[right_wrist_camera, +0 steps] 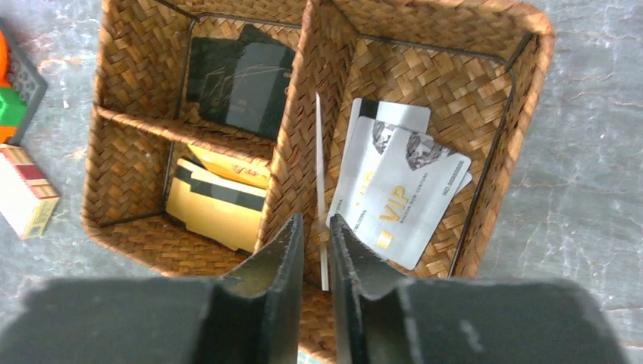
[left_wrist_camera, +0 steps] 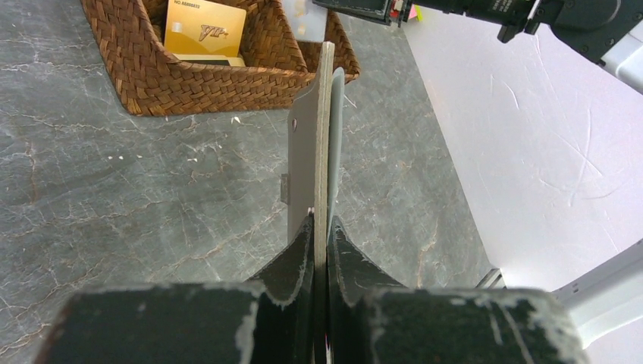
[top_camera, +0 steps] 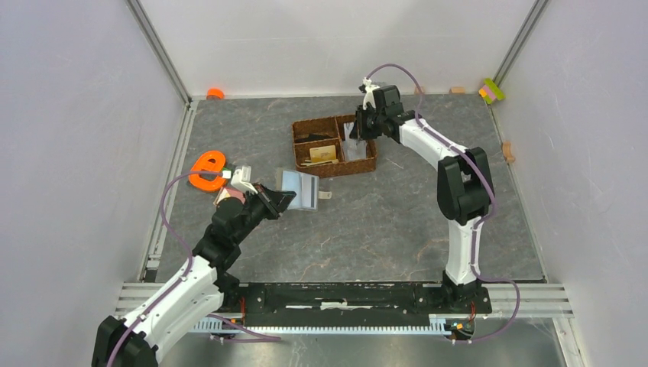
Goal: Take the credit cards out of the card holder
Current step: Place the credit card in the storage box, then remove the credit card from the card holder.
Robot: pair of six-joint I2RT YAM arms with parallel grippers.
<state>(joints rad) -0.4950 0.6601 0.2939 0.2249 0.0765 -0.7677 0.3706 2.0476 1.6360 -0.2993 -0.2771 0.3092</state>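
The grey card holder (top_camera: 299,189) is seen edge-on in the left wrist view (left_wrist_camera: 312,144), one thin flap upright. My left gripper (left_wrist_camera: 321,220) is shut on that flap, near the table's left middle (top_camera: 284,199). My right gripper (right_wrist_camera: 316,220) hovers over the brown woven basket (right_wrist_camera: 432,15), jaws a narrow gap apart, gripping nothing. A white credit card (right_wrist_camera: 320,182) stands on edge below the tips, against the basket's divider. Silver cards (right_wrist_camera: 402,189) lie in the right compartment, gold cards (right_wrist_camera: 216,205) and dark cards (right_wrist_camera: 243,83) in the left ones.
The basket (top_camera: 334,145) stands at the back centre, and its front wall shows in the left wrist view (left_wrist_camera: 220,83). An orange ring (top_camera: 208,170) and a small red-tan box (right_wrist_camera: 23,189) lie left of it. Coloured blocks (top_camera: 491,90) sit in the back right corner. White walls enclose the table.
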